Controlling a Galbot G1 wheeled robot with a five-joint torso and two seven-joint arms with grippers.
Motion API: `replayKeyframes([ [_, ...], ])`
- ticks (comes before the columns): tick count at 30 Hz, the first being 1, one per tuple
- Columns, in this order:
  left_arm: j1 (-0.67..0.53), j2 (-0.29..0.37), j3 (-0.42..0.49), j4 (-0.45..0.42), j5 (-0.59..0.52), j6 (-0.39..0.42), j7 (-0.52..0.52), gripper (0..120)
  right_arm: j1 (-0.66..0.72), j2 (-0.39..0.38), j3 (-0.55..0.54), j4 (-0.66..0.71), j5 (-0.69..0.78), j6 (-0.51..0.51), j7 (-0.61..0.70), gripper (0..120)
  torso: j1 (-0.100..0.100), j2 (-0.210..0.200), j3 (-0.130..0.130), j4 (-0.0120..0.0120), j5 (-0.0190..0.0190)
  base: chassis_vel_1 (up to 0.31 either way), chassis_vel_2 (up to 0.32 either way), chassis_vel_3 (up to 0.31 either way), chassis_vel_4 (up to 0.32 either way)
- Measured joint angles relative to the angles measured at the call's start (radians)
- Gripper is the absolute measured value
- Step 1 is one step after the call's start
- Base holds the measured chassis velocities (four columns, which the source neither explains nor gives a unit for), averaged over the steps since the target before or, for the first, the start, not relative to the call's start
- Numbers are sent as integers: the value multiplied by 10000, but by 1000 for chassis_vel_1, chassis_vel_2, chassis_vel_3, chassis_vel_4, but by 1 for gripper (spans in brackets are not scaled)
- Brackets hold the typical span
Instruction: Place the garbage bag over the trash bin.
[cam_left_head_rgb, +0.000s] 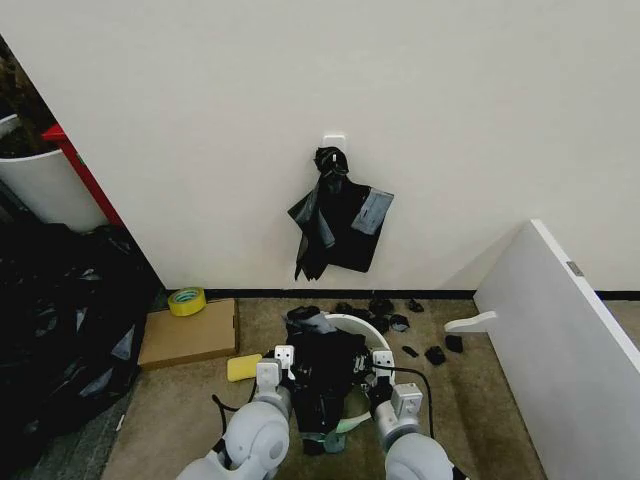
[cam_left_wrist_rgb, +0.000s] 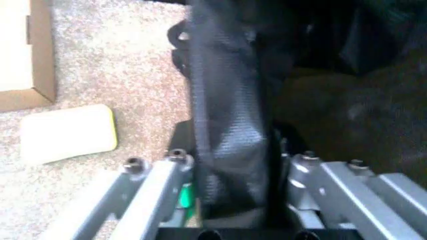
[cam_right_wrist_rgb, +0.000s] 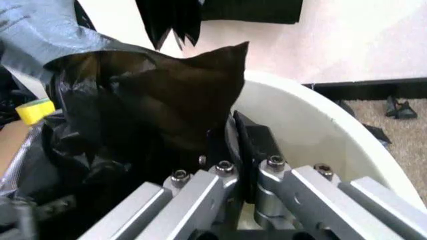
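Observation:
The white trash bin (cam_left_head_rgb: 362, 326) stands on the carpet right in front of me, its near rim showing below. The black garbage bag (cam_left_head_rgb: 320, 372) is draped over the bin's near side and bunched up above its rim. My left gripper (cam_left_head_rgb: 281, 364) is closing on the bag's left side; a glossy strip of the bag (cam_left_wrist_rgb: 227, 100) runs between its fingers (cam_left_wrist_rgb: 179, 150). My right gripper (cam_left_head_rgb: 379, 368) is shut on the bag's right edge (cam_right_wrist_rgb: 173, 95), just inside the bin's white wall (cam_right_wrist_rgb: 307, 130). The bin's inside is mostly hidden.
A knotted bunch of black bags (cam_left_head_rgb: 335, 215) hangs on the wall behind. A heap of black plastic (cam_left_head_rgb: 60, 320) and a white tub with red edging (cam_left_head_rgb: 40, 185) fill the left. A cardboard box (cam_left_head_rgb: 190, 337), tape roll (cam_left_head_rgb: 187, 300) and yellow sponge (cam_left_head_rgb: 243, 367) lie left; a white board (cam_left_head_rgb: 560, 340) leans right.

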Motion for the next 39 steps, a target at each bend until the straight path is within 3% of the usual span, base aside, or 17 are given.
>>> replayKeyframes([
  [2,18,13,-48,-37,-31,23,-1,23,-5,-4,0,0,-20,15,-9,0,0,0,0,0,1,0,0,0,0],
  [3,64,45,-184,-146,-120,84,-10,16,-31,-19,-1,0,-113,102,-50,0,0,0,0,1,0,0,0,0,0],
  [6,276,182,-569,-428,-163,143,-6,5,-74,-43,45,-103,-689,1190,-692,0,0,0,0,-2,-1,0,0,0,0],
  [8,305,207,-603,-459,-161,143,-5,5,-73,-46,70,-131,-803,1391,-857,0,0,0,0,-1,1,0,0,0,0],
  [9,486,378,-747,-676,-63,142,7,5,-49,-57,226,-235,-1236,2169,-1644,0,0,0,0,2,1,0,0,0,0],
  [11,741,631,-824,-1026,249,65,71,5,16,-94,436,-274,-1567,2681,-2303,0,0,0,0,2,0,0,0,0,0],
  [21,2168,2217,-912,-2946,2322,-627,384,5,77,-362,1215,-353,-1603,2520,-2034,0,0,0,0,2,1,0,0,0,0],
  [26,2828,2717,-1184,-3680,3329,-1327,551,5,57,-571,1700,-458,-883,2162,-1635,0,0,0,0,2,2,0,0,0,0],
  [33,2886,2616,-1320,-4173,3543,-2068,811,5,-316,-746,1774,-479,-306,1836,-1285,0,0,0,-1,-2,2,0,0,0,0],
  [39,2713,2344,-1419,-4697,2734,-2130,839,5,-508,-692,1613,-957,-83,2383,-2100,0,0,0,-1,2,3,0,0,0,0],
])
